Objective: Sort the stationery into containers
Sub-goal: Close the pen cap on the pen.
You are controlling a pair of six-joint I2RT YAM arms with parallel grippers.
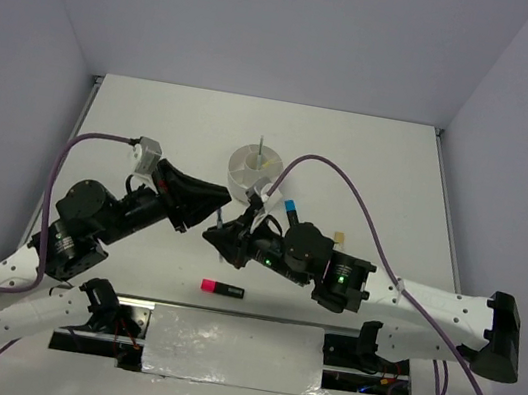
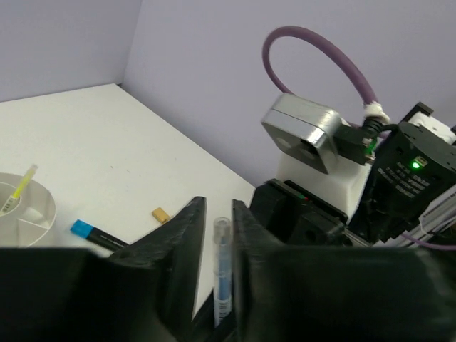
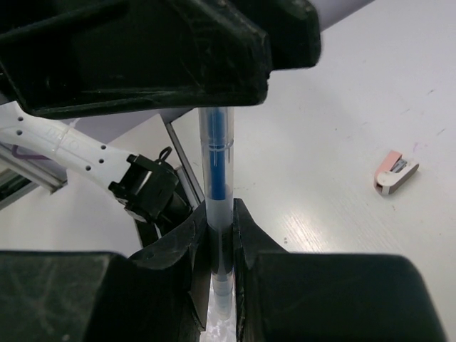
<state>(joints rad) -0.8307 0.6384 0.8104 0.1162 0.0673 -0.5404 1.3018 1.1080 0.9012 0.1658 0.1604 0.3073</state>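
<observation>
the 2 tools meet in the air above the desk (image 1: 381, 166), just in front of the round white divided cup (image 1: 236, 181); between them is a clear pen (image 3: 216, 157) with a blue core. the right tool (image 3: 217, 214) is clamped on the pen near one end, its fingers pressed to both sides of the barrel; the left tool (image 2: 219, 206) straddles the other end, and i cannot tell whether its fingers grip the barrel or only stand beside it. this looks like a handover between arms, with the pen not yet in the cup.

what could go wrong: if the right tool lets go before the left has a real hold, the pen drops to the desk and may roll; if both clamp and either arm pulls off-axis, the thin barrel could bend, twist out or flick free; the 2 tools are very close, so a small misjudged move could knock them together. the cup holds a yellow stick (image 2: 21, 187), which the pen could catch on going in. a blue-and-black highlighter (image 1: 291, 207), a pink-and-black highlighter (image 1: 221, 289) and a tan eraser (image 2: 162, 214) lie on the desk, unsorted.
</observation>
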